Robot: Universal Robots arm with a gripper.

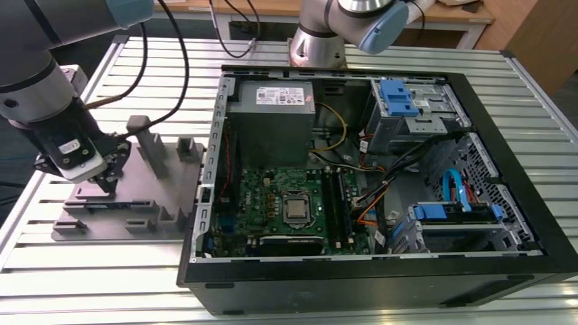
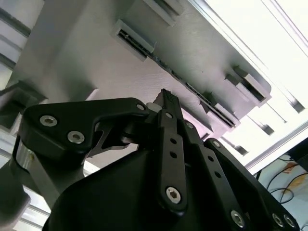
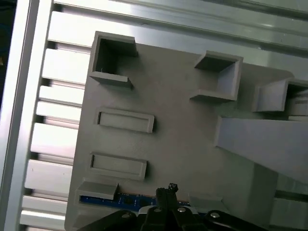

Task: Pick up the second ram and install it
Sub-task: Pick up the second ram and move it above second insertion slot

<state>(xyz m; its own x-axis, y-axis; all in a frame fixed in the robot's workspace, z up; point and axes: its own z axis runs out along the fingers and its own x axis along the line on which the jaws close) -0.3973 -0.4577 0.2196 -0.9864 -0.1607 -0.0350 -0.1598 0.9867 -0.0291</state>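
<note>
- The gripper [image 1: 99, 179] hangs from the arm [image 1: 36, 88] low over the grey tray [image 1: 135, 227], at about 9 o'clock in the exterior view. It is closed.
- In the first wrist view the gripper [image 3: 171, 188] sits right at the memory stick [image 3: 113, 198], a thin dark strip with a blue edge. I cannot tell whether it touches the stick or is just clear of it.
- The memory stick rests in the tray. In the second wrist view it runs on edge between two small slotted blocks [image 2: 134, 36], one at each end.
- In the exterior view the stick [image 1: 95, 205] shows as a short blue line at 6 o'clock of the gripper, close under it.
- Two upright posts [image 1: 146, 145] of the tray stand at about 2 o'clock of the gripper.
- The tray lies on a table of metal slats [image 1: 91, 284], just beside an open computer case [image 1: 505, 271], at the case's 9 o'clock.
- Inside the case a green board [image 1: 262, 196] lies at about 7 o'clock, with a square silver chip [image 1: 296, 208] near its middle.
- A grey power box [image 1: 271, 101] sits at 12 o'clock of the board.
- A second arm's base [image 1: 318, 40] stands at 12 o'clock of the case.
</note>
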